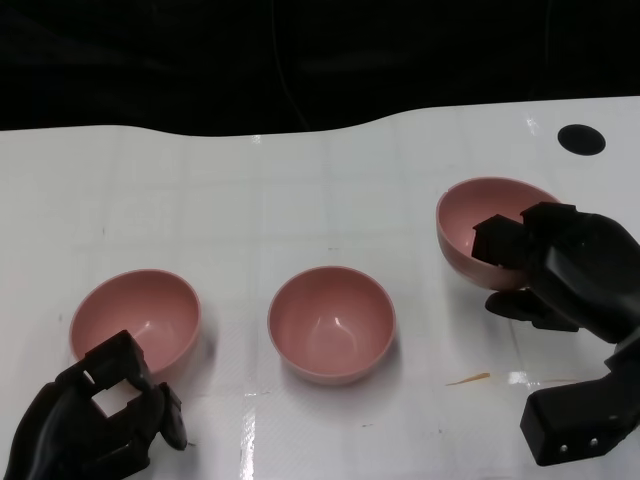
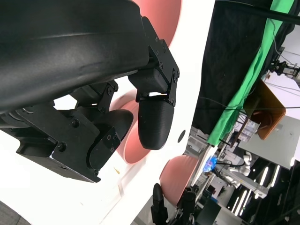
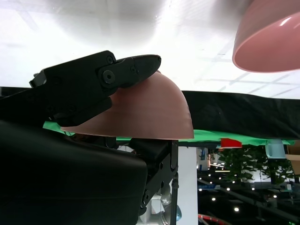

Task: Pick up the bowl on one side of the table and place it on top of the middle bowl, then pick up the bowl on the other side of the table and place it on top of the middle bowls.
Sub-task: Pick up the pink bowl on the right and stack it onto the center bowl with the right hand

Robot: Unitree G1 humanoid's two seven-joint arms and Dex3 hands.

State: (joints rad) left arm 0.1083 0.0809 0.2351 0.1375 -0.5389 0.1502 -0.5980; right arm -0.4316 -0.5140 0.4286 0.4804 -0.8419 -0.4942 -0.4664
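The right hand point(image 1: 565, 270) grips the right bowl point(image 1: 487, 235) by its near rim, tilted and lifted off the bench point(image 1: 300, 190). The hold is on one edge only, so the bowl could slip or land crooked on the middle bowl point(image 1: 331, 323). The left hand point(image 1: 95, 420) holds nothing, fingers curled loosely beside the left bowl point(image 1: 135, 320). Three pink bowls, two hands.

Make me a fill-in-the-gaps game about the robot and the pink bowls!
1. The right hand holds a pink bowl that is ____ toward the camera.
2. The middle bowl has ____ stacked in it.
3. The left hand holds ____; its fingers sit beside the left bowl.
4. All three bowls are the colour ____.

Missing words: tilted; nothing; nothing; pink
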